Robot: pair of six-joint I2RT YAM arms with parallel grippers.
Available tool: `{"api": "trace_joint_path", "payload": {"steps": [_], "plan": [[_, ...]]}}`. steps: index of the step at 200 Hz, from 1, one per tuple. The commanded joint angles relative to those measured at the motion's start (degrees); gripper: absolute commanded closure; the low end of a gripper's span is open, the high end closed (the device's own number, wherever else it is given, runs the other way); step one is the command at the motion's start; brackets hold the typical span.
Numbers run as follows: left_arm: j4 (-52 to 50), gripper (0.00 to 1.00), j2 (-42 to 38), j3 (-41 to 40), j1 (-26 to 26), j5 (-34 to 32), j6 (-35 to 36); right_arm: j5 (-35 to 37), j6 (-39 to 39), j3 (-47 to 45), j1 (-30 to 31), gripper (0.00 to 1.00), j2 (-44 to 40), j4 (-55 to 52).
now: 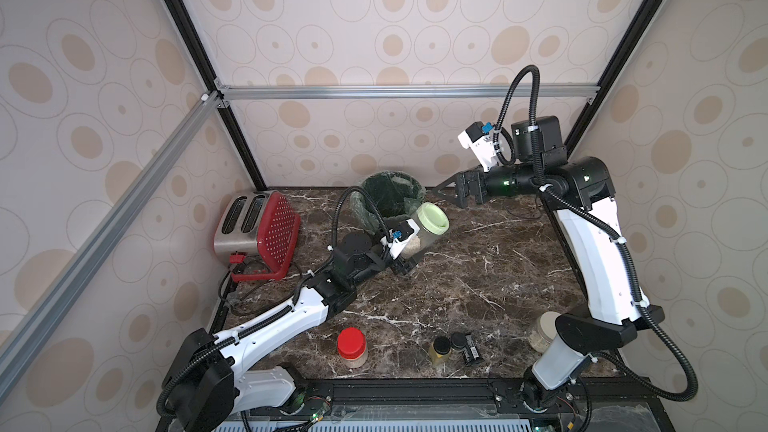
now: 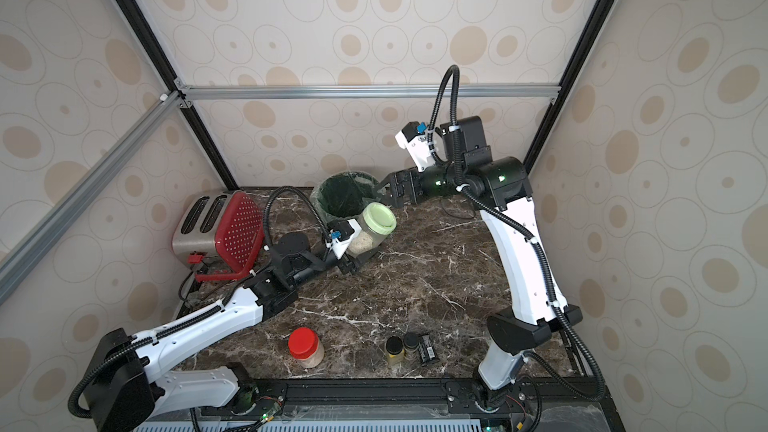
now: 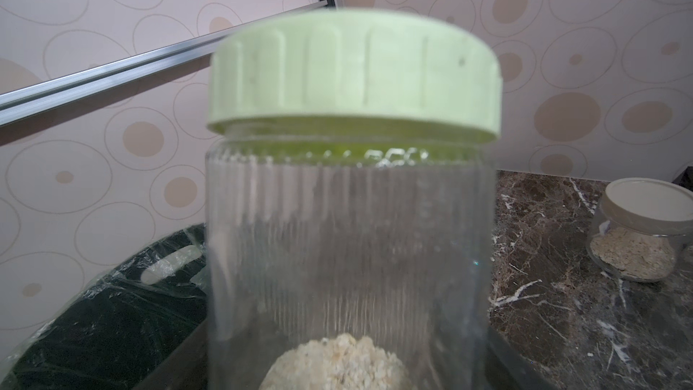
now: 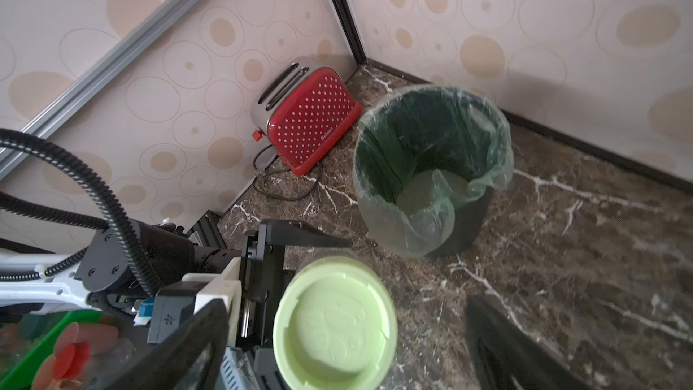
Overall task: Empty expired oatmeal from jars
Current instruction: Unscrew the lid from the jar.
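Jars, three of them, and none empty by the look of it. The left gripper is clamped on the lower body of the green-lidded jar, holding it just beside the lined bin at the back of the marble counter. Its oatmeal sits in a small heap at the base, and the green lid is on. The right gripper hangs near that lid, fingers spread wide, gripping nothing (whether the lid is loosened, I can't tell). The red-lidded jar stands capped at the front with oatmeal inside. So does the beige-lidded jar, well apart and partly behind the right arm. There's a pale patch down in the bin liner, maybe oats, hard to say. I'd call this early: lid off, tip, then two more jars.
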Motion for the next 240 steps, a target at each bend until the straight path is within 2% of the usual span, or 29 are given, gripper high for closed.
{"api": "trace_joint_path", "payload": {"steps": [1, 62, 111, 204, 240], "plan": [[7.06, 1.0, -0.4, 1.96, 0.37, 0.45, 1.16, 0.06, 7.62, -7.58, 0.62, 0.01, -4.45, -1.1], [5.99, 1.0, -1.04, 1.96, 0.38, 0.65, 1.07, -0.87, 9.14, -13.18, 1.39, 0.01, -5.61, 0.59], [5.44, 1.0, -1.44, 2.04, 0.38, 0.77, 0.89, -1.39, 9.43, -12.41, 3.58, 0.01, -3.23, 1.41], [4.94, 1.0, -1.6, 1.96, 0.44, 0.85, 1.15, -0.61, 8.78, -12.21, 3.73, 0.0, -1.04, 1.87], [4.9, 1.0, -1.72, 1.79, 0.42, 0.69, 1.15, -1.26, 8.45, -11.58, 3.83, 0.15, -0.39, 1.56]]}}
